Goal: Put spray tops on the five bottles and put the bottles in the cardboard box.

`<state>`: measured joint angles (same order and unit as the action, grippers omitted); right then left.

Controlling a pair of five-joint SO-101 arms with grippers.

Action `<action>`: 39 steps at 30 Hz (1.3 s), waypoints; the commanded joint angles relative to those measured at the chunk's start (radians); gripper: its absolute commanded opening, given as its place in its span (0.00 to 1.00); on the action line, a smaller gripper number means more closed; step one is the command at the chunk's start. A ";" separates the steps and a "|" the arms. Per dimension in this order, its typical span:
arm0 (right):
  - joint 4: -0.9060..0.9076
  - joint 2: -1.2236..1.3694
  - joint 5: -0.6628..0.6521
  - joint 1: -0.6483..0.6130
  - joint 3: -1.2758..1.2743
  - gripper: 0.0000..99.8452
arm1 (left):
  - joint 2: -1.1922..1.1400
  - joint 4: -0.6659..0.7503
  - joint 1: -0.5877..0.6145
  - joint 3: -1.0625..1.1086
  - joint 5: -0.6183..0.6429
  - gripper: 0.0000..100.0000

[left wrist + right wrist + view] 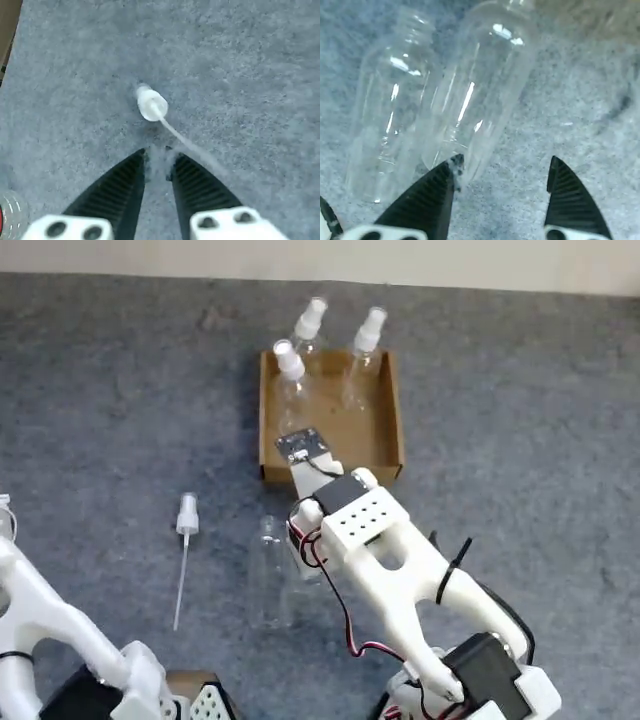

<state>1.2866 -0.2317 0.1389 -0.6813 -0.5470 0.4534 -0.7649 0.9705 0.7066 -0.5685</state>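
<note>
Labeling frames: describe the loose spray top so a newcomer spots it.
Start at the cardboard box. Nearer the arms lie two clear capless bottles; the spray top lies alone to their left. Unlike the tops in the box, it sits on no bottle, its thin tube bare.

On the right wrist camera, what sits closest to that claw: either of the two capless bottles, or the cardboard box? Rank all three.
1. First bottle: lying just ahead of the open right gripper, its base right by one fingertip.
2. Second bottle: alongside the first, on the side away from the gap between the fingers.
3. Cardboard box: beyond both bottles' necks.
</note>
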 commanded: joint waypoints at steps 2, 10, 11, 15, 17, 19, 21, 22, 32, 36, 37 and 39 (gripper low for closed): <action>-0.010 -0.007 0.008 0.013 0.008 0.22 | 0.013 0.020 0.013 -0.045 0.032 0.08; -0.010 -0.007 0.008 0.013 0.007 0.22 | -0.278 0.012 0.058 -0.226 0.308 0.17; -0.010 -0.007 0.008 0.013 0.007 0.22 | -0.346 0.002 0.071 -0.274 0.345 0.17; -0.010 -0.007 0.008 0.013 0.005 0.22 | -0.613 -0.064 0.151 -0.506 0.502 0.17; -0.010 -0.007 0.006 0.013 0.005 0.22 | -0.713 -0.120 0.186 -0.624 0.532 0.17; -0.010 -0.007 0.006 0.012 0.007 0.22 | -0.796 -0.183 0.205 -0.730 0.562 0.17; -0.010 -0.007 0.006 0.010 0.008 0.22 | -0.858 -0.215 0.205 -0.808 0.588 0.17; -0.010 -0.007 0.006 0.010 0.008 0.22 | -0.883 -0.224 0.203 -0.843 0.609 0.17; -0.010 -0.007 0.006 0.013 0.007 0.22 | -0.866 -0.509 0.166 -1.129 0.663 0.17; -0.010 -0.007 0.006 0.013 0.007 0.22 | -0.885 -0.491 0.113 -1.138 0.715 0.17; -0.010 -0.007 0.006 0.013 0.005 0.22 | -0.908 -0.476 0.096 -1.118 0.717 0.17; -0.010 -0.007 0.006 0.013 0.002 0.22 | -0.966 -0.440 0.071 -1.098 0.718 0.17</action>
<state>1.2866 -0.2317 0.1389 -0.6813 -0.5470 -0.4764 -1.2605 1.1208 -0.3890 0.1327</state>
